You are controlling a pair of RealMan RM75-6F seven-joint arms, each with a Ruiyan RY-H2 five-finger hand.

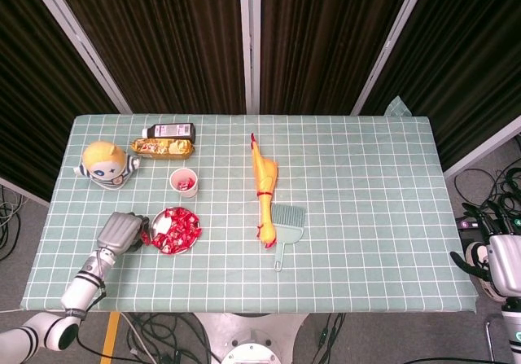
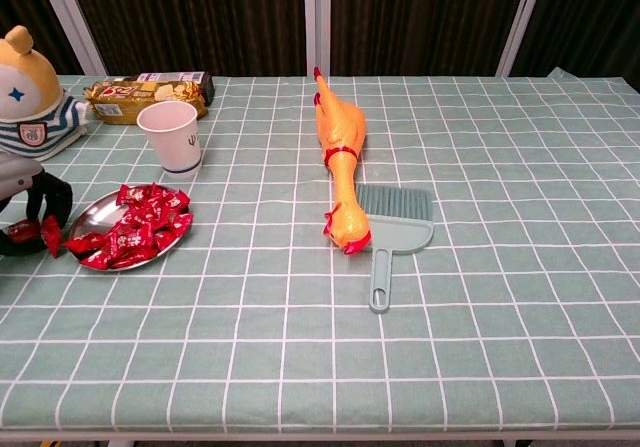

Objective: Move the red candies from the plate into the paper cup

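A heap of red candies [image 1: 177, 229] [image 2: 135, 225] lies on a small metal plate [image 1: 158, 218] [image 2: 88, 213] near the table's front left. Just behind it stands the white paper cup [image 1: 183, 182] [image 2: 170, 137], with some red candy inside in the head view. My left hand [image 1: 120, 232] [image 2: 28, 205] is at the plate's left rim, its dark fingers curled down around a red candy [image 2: 24, 232]. My right hand [image 1: 493, 266] hangs off the table's right edge, well above the table's height, with nothing in it.
A yellow rubber chicken [image 1: 264, 186] [image 2: 338, 157] and a teal dustpan brush [image 1: 285, 222] [image 2: 392, 229] lie mid-table. A yellow-headed doll [image 1: 105, 164] [image 2: 28, 92], a snack bar [image 1: 164, 146] and a dark box [image 1: 169, 129] sit at the back left.
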